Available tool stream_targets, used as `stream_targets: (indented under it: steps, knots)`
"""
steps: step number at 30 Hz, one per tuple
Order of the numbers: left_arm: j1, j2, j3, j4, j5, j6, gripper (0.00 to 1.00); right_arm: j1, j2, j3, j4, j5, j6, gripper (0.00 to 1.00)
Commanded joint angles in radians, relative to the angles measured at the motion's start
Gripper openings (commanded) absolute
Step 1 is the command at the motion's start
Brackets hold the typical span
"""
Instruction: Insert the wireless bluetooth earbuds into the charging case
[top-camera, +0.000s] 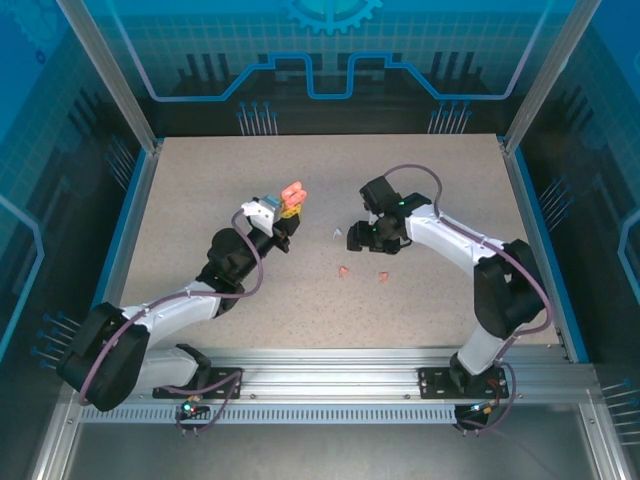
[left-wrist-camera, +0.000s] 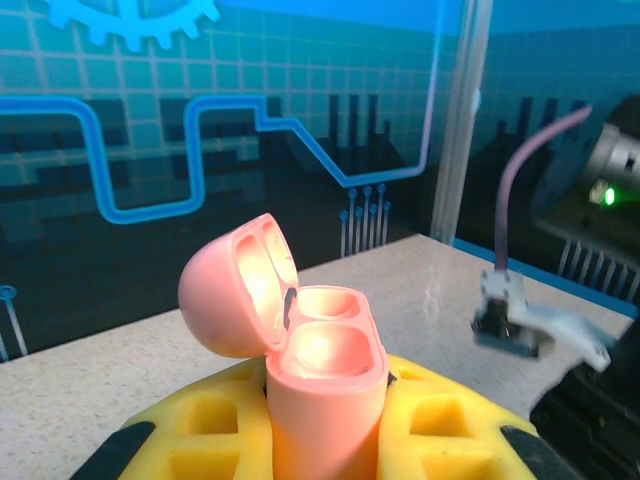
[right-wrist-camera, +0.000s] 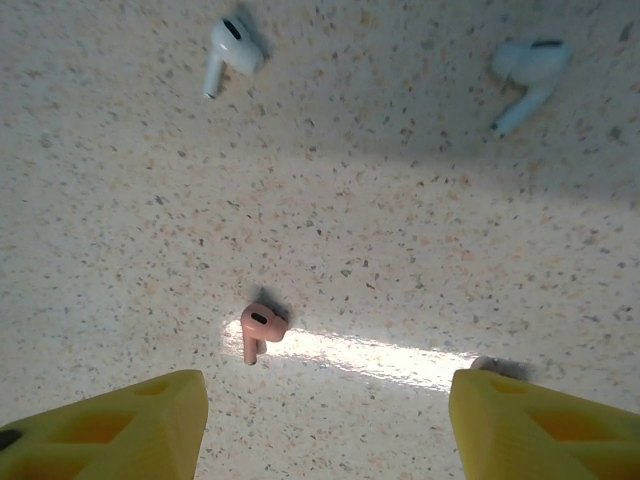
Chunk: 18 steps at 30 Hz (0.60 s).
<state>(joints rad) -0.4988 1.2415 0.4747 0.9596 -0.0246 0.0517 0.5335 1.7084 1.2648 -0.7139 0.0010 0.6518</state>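
My left gripper (left-wrist-camera: 325, 440) is shut on the salmon-pink charging case (left-wrist-camera: 325, 395), held upright between its yellow fingers (left-wrist-camera: 190, 430). The lid (left-wrist-camera: 232, 292) is swung open and both wells look empty. From above, the case (top-camera: 294, 192) is raised over the table's middle left. My right gripper (right-wrist-camera: 325, 425) hangs open above the table, nothing between its yellow fingertips (right-wrist-camera: 120, 425). A pink earbud (right-wrist-camera: 260, 328) lies just ahead of them. A second pink one (right-wrist-camera: 487, 364) peeks from behind the right fingertip. Two white earbuds (right-wrist-camera: 230, 48) (right-wrist-camera: 530, 65) lie farther off. In the top view the right gripper (top-camera: 362, 240) is above the pink earbuds (top-camera: 344, 270) (top-camera: 383, 276).
The speckled table (top-camera: 200, 200) is fenced by metal posts and blue panels. The right arm's wrist (left-wrist-camera: 515, 318), with its purple cable, shows to the right of the held case in the left wrist view.
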Motion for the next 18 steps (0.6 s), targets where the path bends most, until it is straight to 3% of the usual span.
stream_targets:
  steps: [1, 8, 18]
  knots:
    - [-0.007, -0.041, 0.003, 0.101, -0.092, -0.010, 0.00, 0.039, 0.065, 0.066, -0.052, 0.032, 0.072, 0.65]
    - [-0.005, -0.075, 0.047, 0.055, -0.099, -0.008, 0.00, 0.097, 0.198, 0.173, -0.158, 0.091, 0.176, 0.64]
    - [-0.005, -0.100, 0.056, 0.056, -0.129, 0.010, 0.00, 0.144, 0.284, 0.198, -0.192, 0.108, 0.339, 0.61]
